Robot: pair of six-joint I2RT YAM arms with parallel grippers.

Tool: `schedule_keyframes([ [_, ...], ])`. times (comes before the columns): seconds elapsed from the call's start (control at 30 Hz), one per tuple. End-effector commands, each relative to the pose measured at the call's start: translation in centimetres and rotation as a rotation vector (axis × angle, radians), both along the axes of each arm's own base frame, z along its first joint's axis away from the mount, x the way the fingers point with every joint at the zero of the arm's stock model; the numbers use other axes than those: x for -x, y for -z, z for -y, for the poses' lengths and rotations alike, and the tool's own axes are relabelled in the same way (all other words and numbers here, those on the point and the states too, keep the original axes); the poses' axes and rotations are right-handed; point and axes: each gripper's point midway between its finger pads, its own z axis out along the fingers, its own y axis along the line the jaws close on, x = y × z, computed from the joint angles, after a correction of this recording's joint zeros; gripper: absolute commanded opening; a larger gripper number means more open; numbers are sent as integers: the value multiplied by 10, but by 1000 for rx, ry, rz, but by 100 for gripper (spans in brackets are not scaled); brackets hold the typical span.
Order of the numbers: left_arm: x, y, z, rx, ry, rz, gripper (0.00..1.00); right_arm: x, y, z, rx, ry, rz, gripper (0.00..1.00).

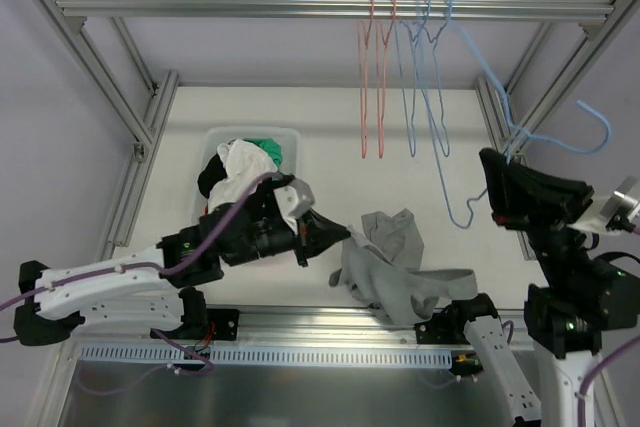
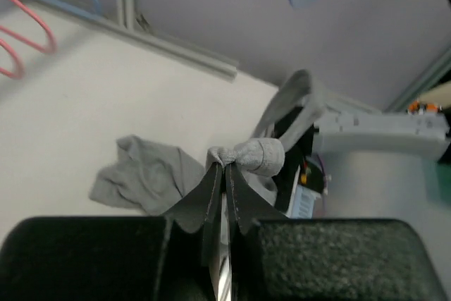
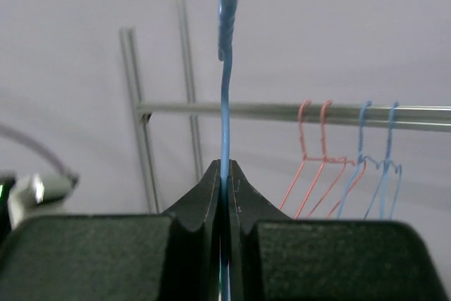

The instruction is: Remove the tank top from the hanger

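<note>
The grey tank top (image 1: 395, 257) hangs crumpled over the white table, one strap trailing right toward the right arm's base. My left gripper (image 1: 335, 237) is shut on a bunched edge of it; in the left wrist view the gripper (image 2: 225, 167) pinches a knob of grey fabric (image 2: 257, 154). My right gripper (image 1: 497, 182) is shut on the light blue wire hanger (image 1: 488, 72) and holds it raised at the right. The wire (image 3: 225, 103) runs straight up from between the closed gripper (image 3: 225, 167). The hanger looks bare of cloth.
A white bin (image 1: 215, 137) with black, white and green clothes stands at the back left. Red hangers (image 1: 372, 77) and blue hangers (image 1: 420, 67) hang from the overhead rail (image 1: 200, 7). Aluminium frame posts run along both sides of the table.
</note>
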Motion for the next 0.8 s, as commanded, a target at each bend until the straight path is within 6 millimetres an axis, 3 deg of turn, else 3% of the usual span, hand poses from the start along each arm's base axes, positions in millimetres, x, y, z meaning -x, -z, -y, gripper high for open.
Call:
schedule_keyframes([
  [0.0, 27, 58, 34, -50, 181, -97, 0, 39, -100, 51, -478, 0, 398, 0],
  [0.03, 23, 84, 36, -86, 157, -130, 0, 34, -102, 65, -531, 68, 419, 0],
  [0.07, 12, 96, 37, -96, 88, -174, 0, 28, -102, 71, -507, 148, 434, 0],
  [0.1, 3, 105, 36, -106, 29, -197, 0, -8, -79, 68, -433, 227, 275, 0],
  [0.13, -5, 115, 32, -113, -30, -239, 0, 4, -88, 69, -356, 275, 244, 0],
  [0.17, -14, 120, 28, -121, -93, -261, 0, -11, -73, 69, -260, 345, 118, 0],
  [0.2, -31, 124, 18, -128, -212, -270, 0, -41, -11, 72, -70, 452, -157, 0],
  [0.23, -35, 130, 11, -165, -254, -281, 0, -26, -17, 86, -51, 526, -190, 0],
  [0.27, -42, 131, 5, -176, -307, -276, 0, -33, 5, 95, 31, 597, -276, 1],
  [0.3, -45, 130, 2, -190, -329, -275, 0, -34, 47, 104, 120, 652, -428, 0],
  [0.4, -53, 127, -1, -224, -369, -251, 0, -39, 97, 121, 253, 745, -627, 0],
  [0.47, -58, 118, 4, -236, -378, -245, 22, -53, 115, 120, 316, 749, -704, 0],
  [0.5, -59, 107, 6, -231, -374, -244, 34, -69, 127, 117, 369, 738, -775, 0],
  [0.57, -60, 105, 8, -269, -365, -238, 52, -84, 126, 113, 408, 725, -799, 0],
  [0.63, -59, 85, 7, -249, -358, -232, 66, -106, 123, 111, 437, 728, -833, 0],
  [0.67, -58, 85, 3, -264, -361, -233, 78, -114, 116, 109, 437, 727, -821, 0],
  [0.7, -57, 80, 1, -257, -359, -233, 82, -120, 94, 108, 407, 732, -765, 0],
  [0.77, -51, 72, -6, -245, -333, -222, 92, -150, 85, 106, 431, 745, -764, 0],
])
